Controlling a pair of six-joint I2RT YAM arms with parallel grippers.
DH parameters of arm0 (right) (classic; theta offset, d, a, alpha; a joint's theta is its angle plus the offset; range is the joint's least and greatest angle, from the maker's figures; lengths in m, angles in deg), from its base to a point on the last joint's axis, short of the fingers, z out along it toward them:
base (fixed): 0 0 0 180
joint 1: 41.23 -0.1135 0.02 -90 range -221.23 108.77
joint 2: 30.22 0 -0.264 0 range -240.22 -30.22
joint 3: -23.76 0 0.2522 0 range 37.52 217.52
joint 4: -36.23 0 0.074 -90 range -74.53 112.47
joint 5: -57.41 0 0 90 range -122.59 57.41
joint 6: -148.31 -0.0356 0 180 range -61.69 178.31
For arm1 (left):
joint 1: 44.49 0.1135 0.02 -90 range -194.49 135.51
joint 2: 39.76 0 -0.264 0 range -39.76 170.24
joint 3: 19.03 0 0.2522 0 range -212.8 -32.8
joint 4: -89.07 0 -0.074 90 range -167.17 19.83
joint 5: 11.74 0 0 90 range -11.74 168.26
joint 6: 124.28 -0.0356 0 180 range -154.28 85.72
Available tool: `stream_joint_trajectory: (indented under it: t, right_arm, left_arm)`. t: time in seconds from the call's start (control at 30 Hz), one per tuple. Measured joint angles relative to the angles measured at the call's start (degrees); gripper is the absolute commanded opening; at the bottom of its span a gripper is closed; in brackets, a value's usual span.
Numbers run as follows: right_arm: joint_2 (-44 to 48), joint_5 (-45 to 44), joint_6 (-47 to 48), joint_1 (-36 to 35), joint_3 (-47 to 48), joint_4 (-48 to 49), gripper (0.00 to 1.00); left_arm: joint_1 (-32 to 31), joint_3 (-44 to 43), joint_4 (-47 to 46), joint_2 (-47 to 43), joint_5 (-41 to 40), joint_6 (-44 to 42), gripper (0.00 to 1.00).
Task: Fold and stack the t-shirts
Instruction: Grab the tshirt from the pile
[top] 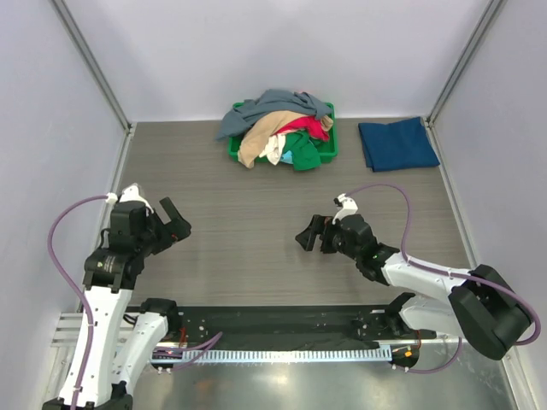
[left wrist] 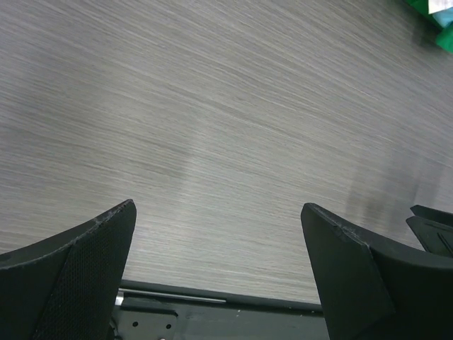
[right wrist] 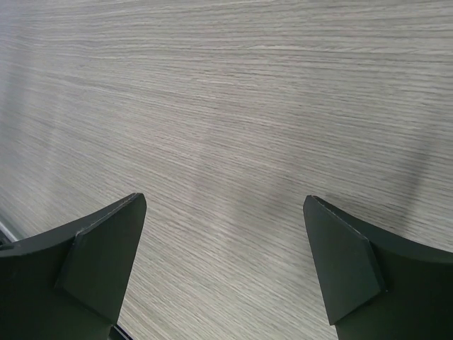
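Left gripper (top: pixel 173 224) hangs high over the bare wood-grain desk (top: pixel 248 205), fingers spread wide, nothing between them. Its wrist view shows only desk surface between the jaws. Further right and to the back, a green bin (top: pixel 330 152) is heaped with unfolded t-shirts (top: pixel 282 130). A slate grey-blue shirt (top: pixel 256 109) is draped over the top and spills past the bin's left rim, with tan, red, green and white cloth tangled beneath. Right gripper (top: pixel 309 237) hovers near the desk centre, jaws likewise apart and empty, well apart from the bin. At the far right lies a folded dark blue shirt (top: pixel 397 143), flat on the desk beside the bin, probably the start of the stack. Most of the work looks undone. Risks from here: the heap is interlocked, so a pinch on one shirt could drag out others or catch several layers at once. The bin looks light, and a snagged pull might slide or tip it. If both arms reach for the same heap they could crowd each other. A dragged shirt could also sweep across and rumple the folded one.
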Motion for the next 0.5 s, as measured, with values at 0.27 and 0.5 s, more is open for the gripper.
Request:
stream_joint_trajectory:
  t: [0.27, 0.5]
  right_arm:
    - [-1.31, -6.03, 2.80, 0.02, 16.63, -14.64, 1.00]
    - [-16.13, -10.64, 7.30, 7.17, 53.27, -26.32, 1.00]
  left_arm:
    - [0.00, 0.57, -3.52, 1.29, 1.03, -0.74, 1.00]
    - [0.00, 1.53, -4.81, 0.13, 1.33, -0.76, 1.00]
